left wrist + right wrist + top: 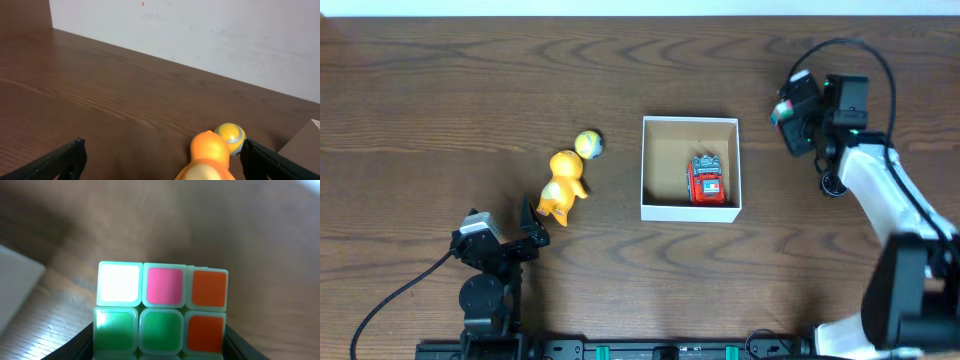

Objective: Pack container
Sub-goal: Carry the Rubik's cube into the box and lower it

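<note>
The container (690,212), a white-walled square box with a brown floor, sits mid-table and holds a red toy car (706,180). Its corner shows at the left edge of the right wrist view (15,275). My right gripper (786,116) is shut on a puzzle cube (161,311) with green, pink, white and orange tiles, held above the table to the right of the box. An orange duck-like toy (561,187) and a yellow-and-blue ball (588,144) lie left of the box. My left gripper (525,232) is open, just in front of the orange toy (207,157), with the ball (231,137) beyond.
The box's corner also shows at the right edge of the left wrist view (305,145). A white wall (200,35) borders the far edge of the wooden table. A black cable (390,300) trails from the left arm's wrist.
</note>
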